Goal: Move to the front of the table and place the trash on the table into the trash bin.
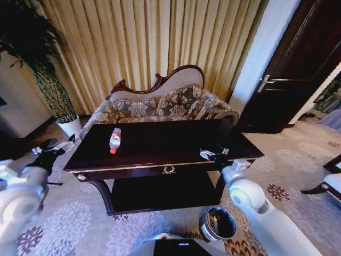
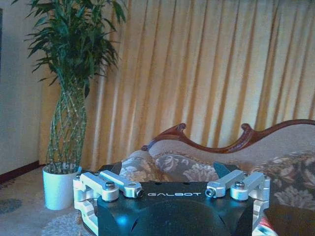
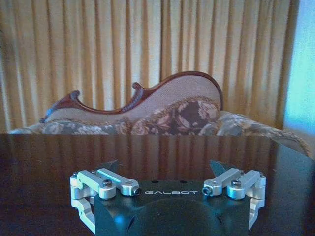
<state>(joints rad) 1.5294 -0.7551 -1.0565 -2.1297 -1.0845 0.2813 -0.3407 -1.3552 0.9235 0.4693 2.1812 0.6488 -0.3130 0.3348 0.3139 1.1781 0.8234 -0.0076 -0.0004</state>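
Only one piece of trash is plain: a clear bottle [image 1: 115,140] with red cap lying on the dark worktop [image 1: 160,146], toward its left end. Right claw [image 1: 212,155] hovers over the worktop's right front edge, jaws spread, empty. Left claw [image 1: 53,146] hangs left of the worktop, open, its fingertips half hidden. Trash bin [image 1: 217,223] stands on the carpet below, contents indistinct.

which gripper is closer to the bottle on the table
Left. The left gripper hovers off the table's left end, a short way from the bottle. The right gripper is over the table's right front, farther away.
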